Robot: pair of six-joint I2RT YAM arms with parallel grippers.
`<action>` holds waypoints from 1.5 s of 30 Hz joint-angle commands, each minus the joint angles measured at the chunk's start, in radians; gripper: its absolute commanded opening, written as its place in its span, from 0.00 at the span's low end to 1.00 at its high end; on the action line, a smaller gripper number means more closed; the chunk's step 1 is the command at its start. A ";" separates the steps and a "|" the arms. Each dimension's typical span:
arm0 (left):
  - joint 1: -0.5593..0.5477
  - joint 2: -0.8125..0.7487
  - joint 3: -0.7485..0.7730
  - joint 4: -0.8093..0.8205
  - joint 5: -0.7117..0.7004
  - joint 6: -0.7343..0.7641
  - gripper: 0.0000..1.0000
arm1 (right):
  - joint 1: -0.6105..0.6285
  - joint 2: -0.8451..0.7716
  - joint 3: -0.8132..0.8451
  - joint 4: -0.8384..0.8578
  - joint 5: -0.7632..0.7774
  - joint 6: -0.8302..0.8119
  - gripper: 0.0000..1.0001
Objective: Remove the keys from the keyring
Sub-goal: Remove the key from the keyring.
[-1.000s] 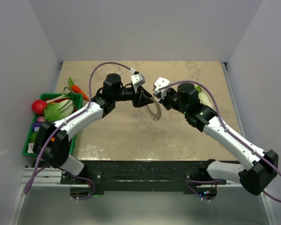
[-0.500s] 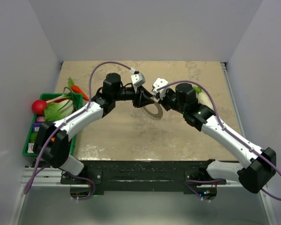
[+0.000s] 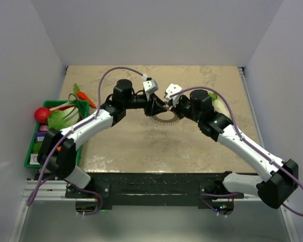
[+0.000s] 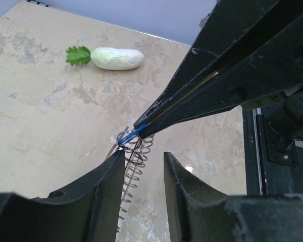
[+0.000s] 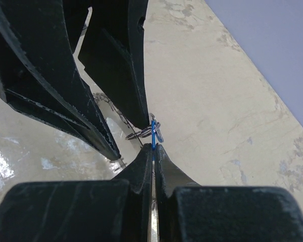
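- Left wrist view: seeing only the blue head of the key (image 4: 135, 134), pinched at the very tip of the right gripper (image 4: 143, 130), high above the table (image 4: 40, 116).
- Clamping fully closed on that blue head, both right fingers pressing flat together in the right wrist view.
- Linking through a small wire ring (image 4: 124, 137) to the keyring (image 4: 133, 174), a grey coil trailing down toward the table.
- Running that coil between the fingers of the left gripper (image 4: 144, 159), close against one finger, with bare table showing beside the other.
- Standing partway apart, not clamped on anything, at the left jaws.
- Meeting tip to tip near the middle of the table in the top external view, with the keyring's arc lying just on the near side of both tips.
- Lying well apart on the far side, a white radish (image 4: 116, 58) with green leaves.
- Sitting at the table's left edge, a green basket (image 3: 28, 156) holding vegetables and a red ball (image 3: 41, 114), with a carrot (image 3: 85, 98) just beyond it.
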 commanded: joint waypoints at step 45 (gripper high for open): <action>-0.011 -0.036 0.024 0.000 -0.141 0.027 0.00 | 0.001 -0.041 -0.023 0.122 0.165 -0.033 0.00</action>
